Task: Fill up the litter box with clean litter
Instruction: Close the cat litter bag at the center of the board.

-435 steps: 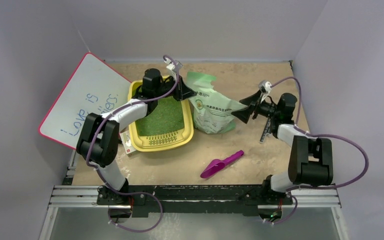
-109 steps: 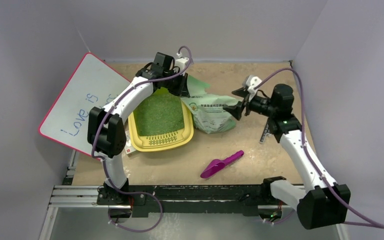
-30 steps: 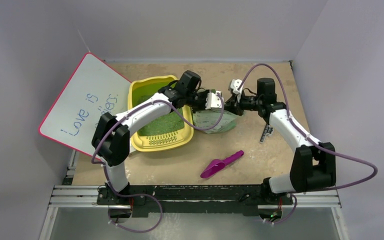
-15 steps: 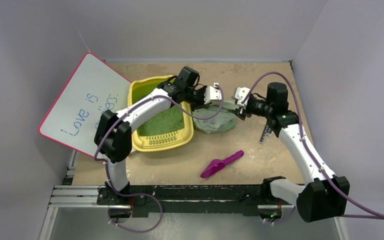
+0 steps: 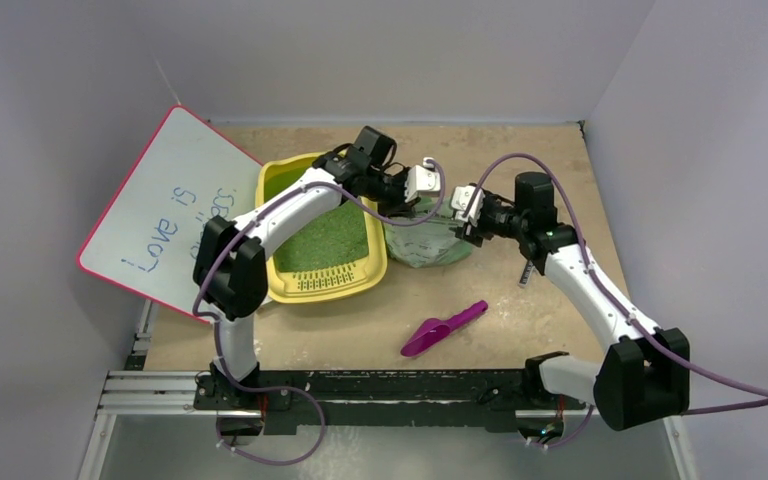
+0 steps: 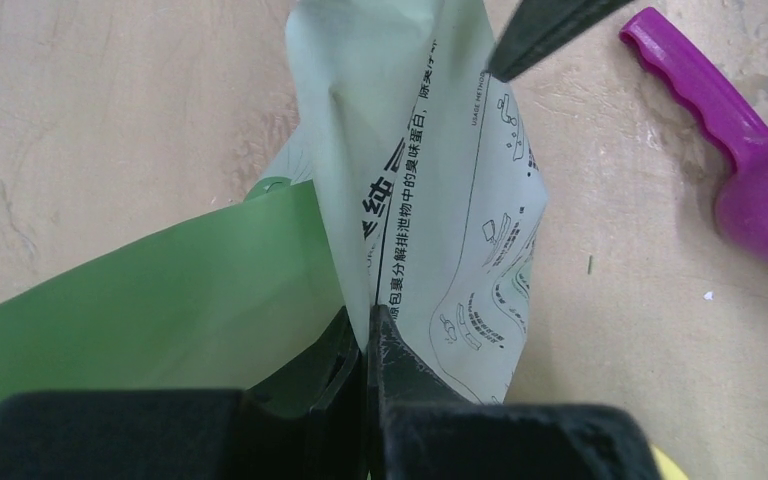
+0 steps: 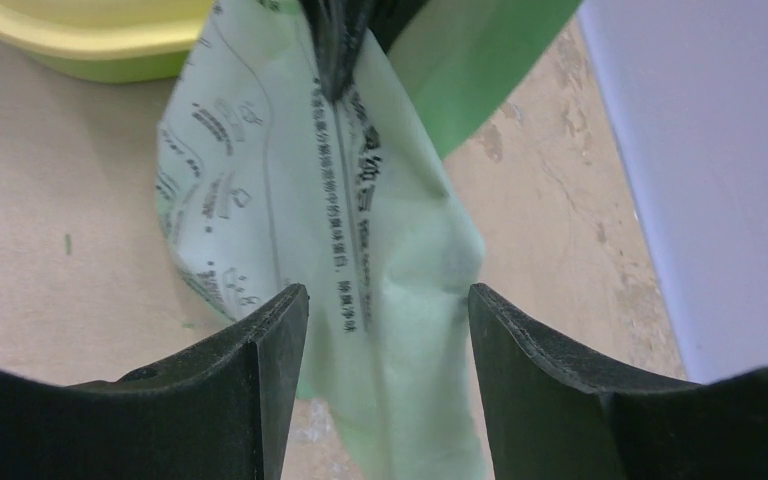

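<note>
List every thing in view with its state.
litter box, flat on the table, holding litter.
clean litter, spread inside the box.
bag, pinched at its edge by the left tool.
left tool, shut on the bag.
right tool, open, facing the bag.
scoop, lying loose on the table.

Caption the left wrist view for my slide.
Left gripper pinching the printed green bag, purple scoop on the table nearby.

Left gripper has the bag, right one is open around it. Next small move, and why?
Probably close the right gripper: its jaws stand open astride the bag, gripping nothing, while the left gripper pinches the bag's top and litter already covers the litter box.
</note>
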Controlling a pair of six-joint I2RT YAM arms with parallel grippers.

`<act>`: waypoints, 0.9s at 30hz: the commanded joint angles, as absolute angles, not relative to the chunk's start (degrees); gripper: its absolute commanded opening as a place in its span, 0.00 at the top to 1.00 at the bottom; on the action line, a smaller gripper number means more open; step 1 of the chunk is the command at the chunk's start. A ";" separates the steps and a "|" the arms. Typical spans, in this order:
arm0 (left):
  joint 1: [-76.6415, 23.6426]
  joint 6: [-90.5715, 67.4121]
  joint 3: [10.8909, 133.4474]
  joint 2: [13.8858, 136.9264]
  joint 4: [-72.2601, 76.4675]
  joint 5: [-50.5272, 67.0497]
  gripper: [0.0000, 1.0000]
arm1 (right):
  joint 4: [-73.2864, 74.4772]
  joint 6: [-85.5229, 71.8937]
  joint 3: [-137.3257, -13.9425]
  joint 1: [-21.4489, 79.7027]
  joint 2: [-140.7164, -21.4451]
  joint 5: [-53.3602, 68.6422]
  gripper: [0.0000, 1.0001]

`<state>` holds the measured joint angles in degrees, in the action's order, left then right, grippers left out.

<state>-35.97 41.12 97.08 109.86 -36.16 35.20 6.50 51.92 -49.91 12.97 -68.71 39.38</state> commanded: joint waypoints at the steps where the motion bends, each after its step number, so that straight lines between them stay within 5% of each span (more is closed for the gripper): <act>1: -33.58 42.91 100.85 109.02 -41.14 37.06 1.00 | 1.07 52.26 -49.83 12.96 -69.23 36.20 0.37; 9: -33.07 45.25 103.97 110.79 -46.26 38.00 1.00 | 4.98 53.43 -51.79 12.92 -71.85 37.26 0.42; 12: -32.55 44.11 103.91 110.92 -45.10 38.67 1.00 | 6.78 52.43 -52.23 12.94 -72.76 39.30 0.57; 15: -31.82 43.13 103.80 110.83 -44.08 39.45 1.00 | 6.36 47.97 -51.86 12.96 -72.77 39.15 0.83; 19: -31.03 44.96 102.55 109.54 -43.13 40.99 0.79 | 6.35 39.47 -53.18 11.30 -73.96 42.37 1.00; 22: -31.47 49.57 96.77 106.29 -39.14 41.56 0.41 | 8.01 35.64 -55.13 8.12 -76.47 52.01 1.00; 27: -33.97 54.25 93.78 104.24 -35.58 40.84 0.34 | 11.95 34.36 -58.21 5.05 -80.02 62.87 1.00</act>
<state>-32.53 48.77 94.94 107.72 -38.37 40.69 8.69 38.13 -53.58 6.76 -79.05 50.81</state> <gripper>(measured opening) 0.651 0.009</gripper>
